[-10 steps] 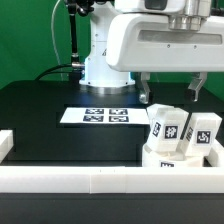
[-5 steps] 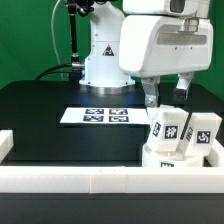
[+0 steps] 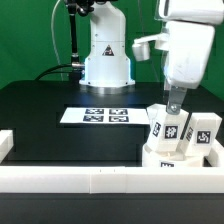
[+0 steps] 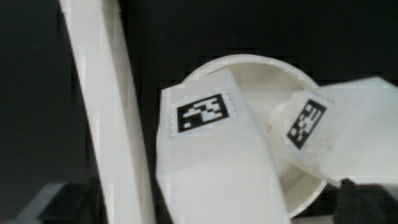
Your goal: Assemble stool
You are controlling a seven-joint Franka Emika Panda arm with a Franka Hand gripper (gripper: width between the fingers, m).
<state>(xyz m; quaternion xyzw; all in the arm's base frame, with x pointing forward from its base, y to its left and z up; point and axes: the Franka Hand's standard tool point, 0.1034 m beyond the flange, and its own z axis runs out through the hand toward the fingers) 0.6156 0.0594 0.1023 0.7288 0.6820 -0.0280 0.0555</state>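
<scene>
The white round seat disc (image 3: 170, 160) lies by the rail wall at the exterior view's right. Two white tagged legs stand upright in it, one (image 3: 166, 127) nearer the middle and one (image 3: 203, 133) further right. The third leg is out of view. My gripper (image 3: 175, 105) hangs just over the nearer leg, seen edge-on. In the wrist view the seat disc (image 4: 240, 75) and both legs (image 4: 210, 125) (image 4: 320, 120) show. My gripper (image 4: 217, 205) is open, with its dark fingertips (image 4: 71, 205) wide apart on either side of the nearer leg.
The long white rail wall (image 3: 90, 178) runs along the front and up the left side, and shows in the wrist view (image 4: 103, 110). The marker board (image 3: 97, 116) lies on the black table. The robot base (image 3: 105, 60) stands behind.
The wrist has turned about a sixth of a turn, so the two fingers now line up edge-on. The gripper has dropped slightly onto the nearer leg's top. The stool parts have not moved.
</scene>
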